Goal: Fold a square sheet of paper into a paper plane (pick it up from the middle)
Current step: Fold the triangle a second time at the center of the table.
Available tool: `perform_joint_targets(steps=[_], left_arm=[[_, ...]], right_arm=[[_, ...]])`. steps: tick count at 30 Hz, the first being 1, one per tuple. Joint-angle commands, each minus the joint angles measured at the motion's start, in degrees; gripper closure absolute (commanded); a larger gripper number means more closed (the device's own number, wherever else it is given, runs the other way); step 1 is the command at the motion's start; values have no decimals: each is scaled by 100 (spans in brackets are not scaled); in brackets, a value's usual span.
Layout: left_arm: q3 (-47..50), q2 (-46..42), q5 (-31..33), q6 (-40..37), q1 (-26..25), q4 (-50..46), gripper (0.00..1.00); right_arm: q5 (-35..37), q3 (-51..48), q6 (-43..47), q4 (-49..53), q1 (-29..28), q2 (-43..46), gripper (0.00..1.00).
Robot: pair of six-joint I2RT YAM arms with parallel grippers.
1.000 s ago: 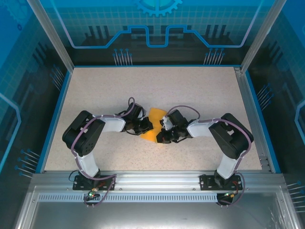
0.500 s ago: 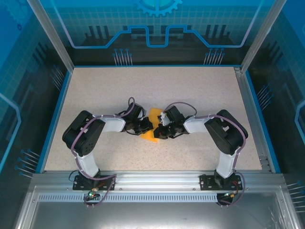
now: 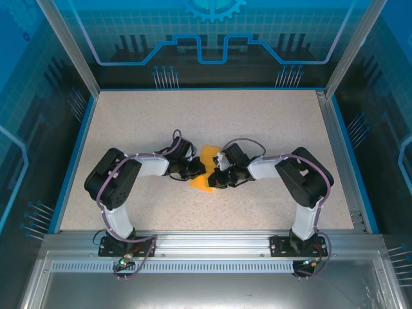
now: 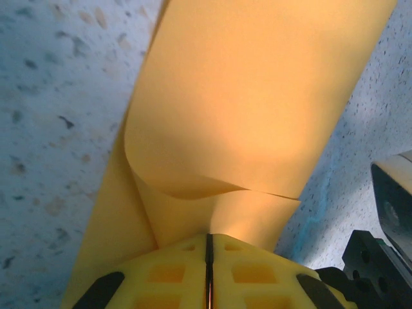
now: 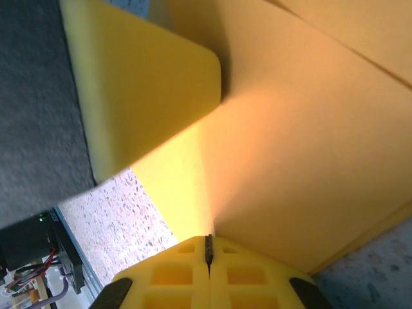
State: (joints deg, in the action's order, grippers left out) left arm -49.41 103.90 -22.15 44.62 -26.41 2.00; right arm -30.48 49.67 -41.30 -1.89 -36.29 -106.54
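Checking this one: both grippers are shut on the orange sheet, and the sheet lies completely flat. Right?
Not flat. The left gripper and right gripper are both shut on the orange sheet, but the left wrist view shows it curled over into a fold.

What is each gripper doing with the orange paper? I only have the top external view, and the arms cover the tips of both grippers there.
Observer: In the left wrist view the left gripper is shut, and the paper runs into the seam where its jaws meet.
Operator: Is the paper flat at that spot?
Observer: No. Just ahead of the jaws a layer curls over in a soft loop and is not pressed into a crease.
Operator: And the right side?
Observer: In the right wrist view the right gripper is shut on the paper too, pinching it at the very tips.
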Motion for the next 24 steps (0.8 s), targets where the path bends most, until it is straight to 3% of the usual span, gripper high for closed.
perform_joint_targets(steps=[1,24], left_arm=[[-213,231,234,-259,289,-308,90],[-1078,772,281,-932,837,-884,90]], right_arm=[[298,-108,216,979,123,-228,100],[52,-111,365,1027,135,-171,100]])
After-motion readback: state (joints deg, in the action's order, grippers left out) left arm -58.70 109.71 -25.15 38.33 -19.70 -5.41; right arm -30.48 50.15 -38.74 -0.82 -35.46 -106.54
